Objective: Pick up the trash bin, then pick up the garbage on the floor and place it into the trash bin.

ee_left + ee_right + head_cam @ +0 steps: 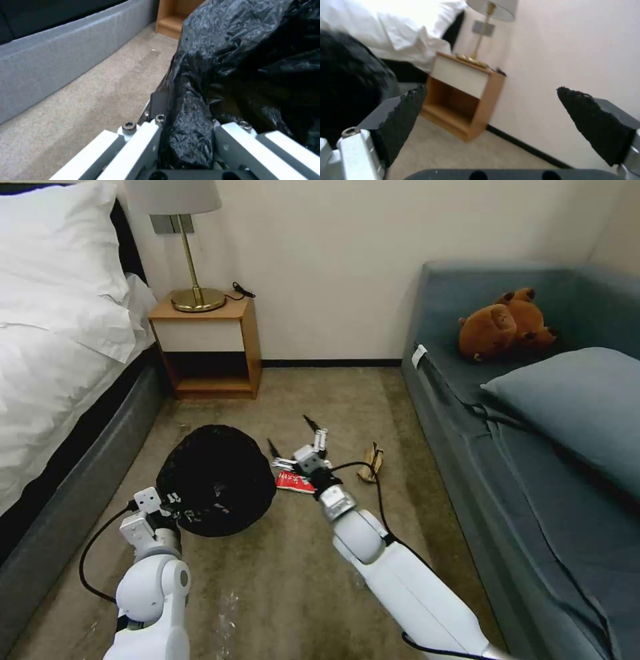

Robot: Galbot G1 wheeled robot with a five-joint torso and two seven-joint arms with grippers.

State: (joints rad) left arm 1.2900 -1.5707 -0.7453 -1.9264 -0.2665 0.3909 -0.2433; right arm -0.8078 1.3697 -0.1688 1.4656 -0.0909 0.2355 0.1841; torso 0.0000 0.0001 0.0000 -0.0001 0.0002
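Left gripper (186, 150) pinches the bag-lined rim of the trash bin (217, 480), held beside the bed. Right gripper (297, 437), fingers spread wide and empty, hovers over the red-and-white packet (295, 483). Advice: descend straight, straddle the packet, then close.

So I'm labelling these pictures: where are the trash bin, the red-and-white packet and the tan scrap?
trash bin (217, 480): head view, on the black bag across its mouth.
red-and-white packet (294, 483): head view, on its red face.
tan scrap (371, 463): head view, on its crumpled middle.
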